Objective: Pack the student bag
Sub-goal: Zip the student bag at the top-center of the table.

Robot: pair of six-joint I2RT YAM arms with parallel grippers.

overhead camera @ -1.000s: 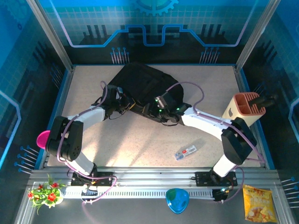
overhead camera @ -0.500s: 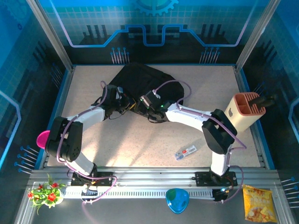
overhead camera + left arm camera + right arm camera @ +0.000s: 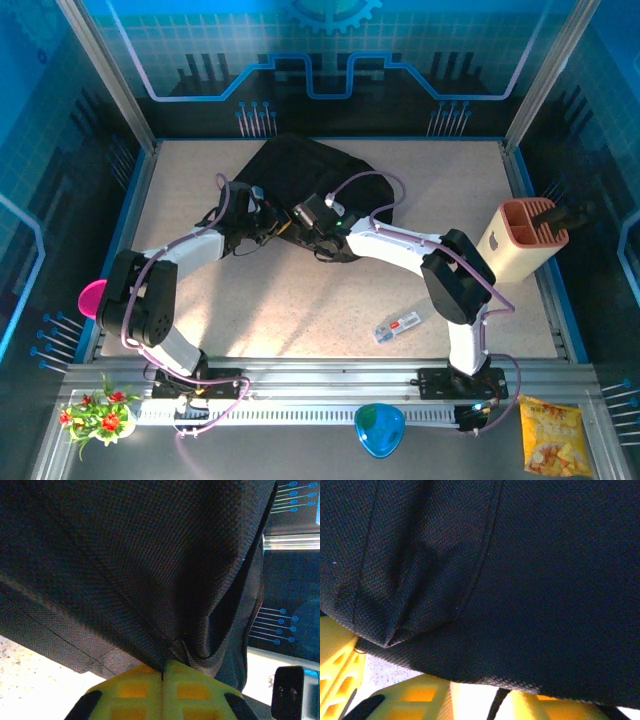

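Speckled tabletop (image 3: 300, 300) carries the black student bag (image 3: 300, 170) just beyond both jaws: left jaws pinch its fabric edge, right jaws sit against its fabric, grip impossible to tell.

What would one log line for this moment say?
task: pack student bag | left gripper: shut on bag fabric | right gripper: against bag, grip unclear

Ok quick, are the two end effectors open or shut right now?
Left end effector: closed, pinching the student bag.
Right end effector: tips hidden under the bag's fabric, so it cannot be told.
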